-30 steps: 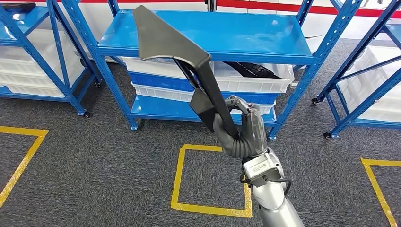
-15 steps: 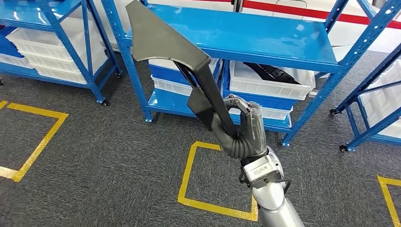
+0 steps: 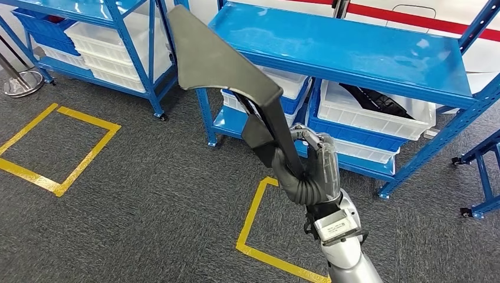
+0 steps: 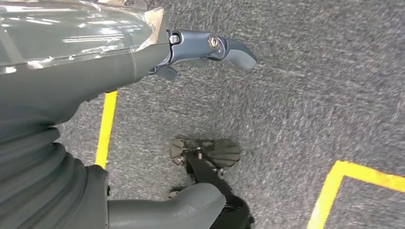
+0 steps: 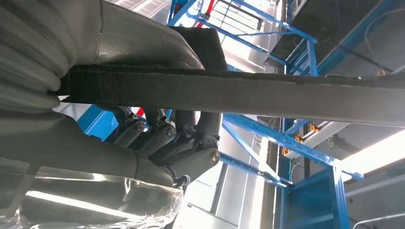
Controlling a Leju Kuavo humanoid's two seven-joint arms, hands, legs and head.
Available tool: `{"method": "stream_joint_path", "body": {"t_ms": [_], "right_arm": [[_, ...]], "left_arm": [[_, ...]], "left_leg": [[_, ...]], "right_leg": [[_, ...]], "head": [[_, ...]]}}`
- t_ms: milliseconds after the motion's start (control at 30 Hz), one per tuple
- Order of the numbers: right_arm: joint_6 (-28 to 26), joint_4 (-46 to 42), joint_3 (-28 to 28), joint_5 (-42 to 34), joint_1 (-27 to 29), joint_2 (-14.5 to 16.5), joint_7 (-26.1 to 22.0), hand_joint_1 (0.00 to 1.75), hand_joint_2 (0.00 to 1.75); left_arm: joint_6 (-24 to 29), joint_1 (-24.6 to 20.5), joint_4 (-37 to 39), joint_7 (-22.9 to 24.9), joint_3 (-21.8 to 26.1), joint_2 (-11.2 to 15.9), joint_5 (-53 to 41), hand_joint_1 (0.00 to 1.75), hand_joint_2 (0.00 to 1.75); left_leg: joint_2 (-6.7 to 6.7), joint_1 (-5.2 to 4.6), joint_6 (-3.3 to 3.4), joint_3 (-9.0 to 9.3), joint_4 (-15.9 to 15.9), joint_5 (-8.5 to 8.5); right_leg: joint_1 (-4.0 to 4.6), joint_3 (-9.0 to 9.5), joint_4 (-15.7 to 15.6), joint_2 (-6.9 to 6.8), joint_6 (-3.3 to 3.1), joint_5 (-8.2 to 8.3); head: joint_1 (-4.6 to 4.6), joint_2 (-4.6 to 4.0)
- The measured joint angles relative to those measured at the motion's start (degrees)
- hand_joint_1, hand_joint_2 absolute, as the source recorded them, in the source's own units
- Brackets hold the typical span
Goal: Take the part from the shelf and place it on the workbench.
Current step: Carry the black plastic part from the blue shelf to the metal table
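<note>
In the head view, the right hand (image 3: 312, 171) grips the narrow stem of a dark grey part (image 3: 218, 62), thumb on one side and fingers wrapped around the other. The part stands tilted, its wide flat end up and to the left, in front of the blue shelf (image 3: 354, 50). White bins (image 3: 377, 115) sit on the lower level of this shelf. Yellow floor markings (image 3: 253, 206) lie on the grey carpet (image 3: 147, 194) below the hand.

In the left wrist view, the left hand (image 4: 143, 62) hangs above the carpet with nothing in it; its fingers (image 4: 229, 47) seem loosely apart, though most are hidden.

In the right wrist view, the part's stem (image 5: 267, 95) crosses the hand, and the dark fingers (image 5: 181, 138) close against it.
</note>
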Motion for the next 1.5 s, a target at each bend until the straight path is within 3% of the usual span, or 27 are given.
{"method": "stream_joint_path", "body": {"t_ms": [67,100,167,233,267,300,367,433,533,600,667,733,767,800,833,900,967,1033,1100,1167,1200,1267,1300,1333,1433,1500], "right_arm": [[-0.43,-0.97,-0.10,0.44,0.80,-0.04,-0.11,1.75,1.75],[-0.61,-1.49,-0.15,0.63,1.22,-0.08,-0.24,1.75,1.75],[-0.95,-2.22,-0.32,0.82,2.10,-0.27,-0.64,1.75,1.75],[-1.18,-2.46,-0.56,0.78,2.85,-0.56,-1.07,1.75,1.75],[-1.23,-2.54,-0.74,0.65,3.07,-0.69,-1.26,1.75,1.75],[-1.23,-2.65,-0.91,0.44,3.18,-0.79,-1.40,1.75,1.75],[-1.09,-3.07,-1.35,-0.26,3.20,-0.89,-1.54,1.75,1.75],[-0.76,-3.50,-1.93,-0.94,3.08,-0.93,-1.48,1.75,1.75],[-0.20,-3.92,-3.00,-1.55,3.08,-0.98,-1.36,1.75,1.75],[-0.05,-4.32,-3.94,-1.80,3.51,-1.02,-1.63,1.75,1.75],[-0.02,-4.61,-4.97,-1.92,4.52,-1.08,-2.26,1.75,1.75],[-0.01,-4.68,-5.90,-2.08,5.98,-1.13,-2.92,1.75,1.75],[0.03,-4.68,-6.35,-2.21,6.64,-1.13,-3.22,1.75,1.75],[0.13,-4.68,-6.78,-2.37,7.14,-1.13,-3.47,1.75,1.75],[0.30,-4.68,-7.20,-2.58,7.44,-1.11,-3.67,1.75,1.75],[0.76,-4.68,-7.93,-2.95,7.70,-1.05,-3.87,1.75,1.75],[1.04,-4.68,-8.44,-3.20,7.98,-0.95,-3.94,1.75,1.75],[1.08,-4.68,-8.67,-3.30,8.20,-0.87,-3.96,1.75,1.75],[1.11,-4.68,-8.73,-3.31,8.22,-0.68,-3.97,1.75,1.75],[1.20,-4.68,-8.80,-3.35,8.24,-0.48,-3.99,1.75,1.75],[1.31,-4.68,-8.87,-3.37,8.27,-0.43,-4.01,1.75,1.75],[1.70,-4.68,-9.04,-3.41,8.29,-0.44,-4.13,1.75,1.75],[1.94,-4.68,-9.10,-3.47,8.30,-0.44,-4.27,1.75,1.75],[2.16,-4.68,-9.15,-3.59,8.29,-0.44,-4.46,1.75,1.75],[2.83,-4.67,-9.39,-4.20,8.26,-0.45,-5.02,1.75,1.75],[2.98,-4.65,-9.61,-4.86,8.61,-0.48,-5.50,1.75,1.75]], "left_arm": [[-0.01,-0.03,0.00,0.19,-0.02,0.07,-0.31,0.00,1.75],[-0.02,-0.16,-0.01,0.25,-0.04,0.09,-0.45,0.00,1.75],[-0.05,-0.57,-0.02,0.31,-0.07,0.10,-0.58,0.00,1.75],[-0.16,-0.91,-0.05,0.09,-0.07,0.16,-0.46,0.00,1.75],[-0.29,-1.01,-0.12,-0.20,-0.03,0.23,-0.25,0.00,1.75],[-0.40,-1.13,-0.26,-0.55,0.02,0.34,0.07,0.00,1.75],[-0.56,-1.64,-0.65,-1.20,0.18,0.62,0.78,0.00,1.75],[-0.55,-2.32,-0.96,-1.54,0.47,0.87,1.21,0.00,1.75],[-0.46,-2.53,-1.06,-1.32,1.07,1.10,1.38,0.00,1.75],[-0.19,-2.33,-1.06,-0.80,1.36,1.12,1.32,0.00,1.75],[0.07,-2.16,-1.05,-0.42,1.51,1.10,1.28,0.00,1.75],[0.32,-1.73,-0.98,-0.12,1.58,1.11,1.28,0.00,1.75],[0.45,-1.39,-0.94,0.02,1.61,1.11,1.26,0.00,1.75],[0.56,-1.04,-0.89,0.18,1.64,1.11,1.24,0.00,1.75],[0.63,-0.74,-0.86,0.31,1.68,1.10,1.22,0.00,1.75],[0.73,-0.48,-0.84,0.49,1.83,1.10,1.19,0.00,1.75],[0.82,-0.34,-0.84,0.58,2.08,1.10,1.19,0.00,1.75],[0.89,0.01,-0.80,0.64,2.39,1.17,1.19,0.00,1.75],[0.96,0.34,-0.75,0.67,2.61,1.25,1.19,0.00,1.75],[1.01,0.29,-0.73,0.66,2.70,1.24,1.19,0.00,1.75],[1.02,0.20,-0.73,0.65,2.76,1.22,1.19,0.00,1.75],[1.02,0.17,-0.72,0.48,2.90,1.18,1.20,0.00,1.75],[1.01,0.20,-0.72,0.27,2.96,1.16,1.20,0.00,1.75],[0.99,0.21,-0.71,-0.03,3.01,1.16,1.21,0.00,1.75],[1.01,-0.01,-0.71,-0.84,3.23,1.14,1.08,0.00,1.75],[1.21,-0.04,-0.68,-0.97,3.34,1.11,0.64,0.00,1.75]], "left_leg": [[1.44,0.12,-0.51,-0.65,1.16,-0.81],[2.70,0.14,-0.70,-1.60,3.29,-2.19],[4.87,0.20,-1.01,-4.71,10.37,-6.03],[5.39,0.27,-1.24,-7.18,16.06,-8.09],[5.51,0.27,-1.23,-6.98,16.02,-7.60],[5.82,0.26,-1.13,-5.59,13.71,-6.21],[7.64,-0.02,-0.64,-1.11,5.79,-3.10],[8.90,-0.51,0.04,1.23,1.12,-1.98],[7.64,-0.75,0.97,1.20,0.32,-1.79],[6.59,-0.47,1.77,1.46,-0.32,-1.25],[5.37,-0.31,2.28,1.49,-0.61,-0.89],[3.95,-0.31,2.40,1.33,-0.59,-0.79],[3.23,-0.32,2.39,1.28,-0.57,-0.77],[2.52,-0.31,2.35,1.28,-0.54,-0.75],[1.80,-0.31,2.26,1.30,-0.49,-0.72],[0.44,-0.43,1.82,1.10,-0.15,-0.74],[-0.66,-0.50,1.05,0.64,0.13,-0.69],[-1.52,-0.31,0.23,0.26,0.06,-0.47],[0.28,-0.25,-0.28,-0.38,1.21,-1.20],[3.82,-0.23,-0.57,-2.73,6.34,-4.19],[4.91,-0.16,-0.71,-4.42,9.94,-6.01],[5.44,-0.07,-0.82,-6.74,15.00,-7.83],[5.52,-0.06,-0.74,-6.56,14.92,-7.37],[5.71,-0.08,-0.54,-5.34,12.90,-6.13],[8.36,-0.67,0.54,0.47,2.82,-2.64],[9.04,-1.27,1.14,1.34,0.81,-2.54]], "right_leg": [[-0.22,0.04,-0.20,-0.82,-0.86,0.37],[-0.34,0.08,-0.32,-1.36,-1.29,0.49],[-0.06,0.06,-0.32,-2.54,-1.80,0.45],[0.19,0.01,-0.31,-3.81,-1.88,0.39],[0.25,0.01,-0.30,-4.41,-1.89,0.38],[0.30,0.04,-0.30,-4.97,-1.88,0.37],[0.59,0.13,-0.28,-6.01,-1.77,0.30],[1.03,0.11,-0.26,-6.95,-1.48,0.20],[1.15,0.10,-0.23,-7.76,-0.75,-0.02],[1.02,-0.74,2.00,-5.57,-0.47,-1.48],[0.80,-3.60,8.41,-2.91,-0.83,-4.66],[0.68,-6.98,15.31,-2.33,-0.92,-7.14],[0.63,-7.65,16.53,-2.29,-0.63,-7.23],[0.55,-7.20,15.43,-2.22,-0.13,-6.39],[0.39,-5.71,12.23,-1.91,0.45,-4.84],[-0.11,-2.01,4.19,0.21,1.19,-1.64],[-0.20,-0.38,0.52,1.53,0.90,-0.32],[-0.07,-0.35,0.37,0.58,0.04,-0.05],[-0.27,-0.24,0.12,-0.53,-0.72,0.28],[-0.13,-0.17,-0.02,-1.84,-1.42,0.38],[0.11,-0.22,-0.02,-2.54,-1.69,0.33],[0.57,-0.31,0.00,-3.98,-2.04,0.27],[0.74,-0.34,0.00,-4.65,-2.07,0.24],[0.89,-0.35,0.00,-5.28,-2.08,0.23],[1.43,-0.26,0.00,-6.91,-1.98,0.15],[1.60,-0.20,-0.06,-7.86,-1.69,0.07]], "head": [[-0.16,0.01],[-0.33,0.01],[-0.64,0.01],[-0.64,0.00],[-0.66,0.00],[-0.66,0.00],[-0.67,0.00],[-0.57,0.01],[-0.49,0.01],[-0.42,0.01],[-0.23,0.00],[-0.10,0.01],[-0.09,0.01],[-0.09,0.01],[-0.09,0.00],[-0.10,0.00],[-0.19,0.01],[-0.25,0.01],[-0.43,0.00],[-0.78,0.00],[-0.96,0.00],[-0.97,0.00],[-0.98,0.00],[-0.97,0.00],[-0.89,0.00],[-0.80,0.00]]}}
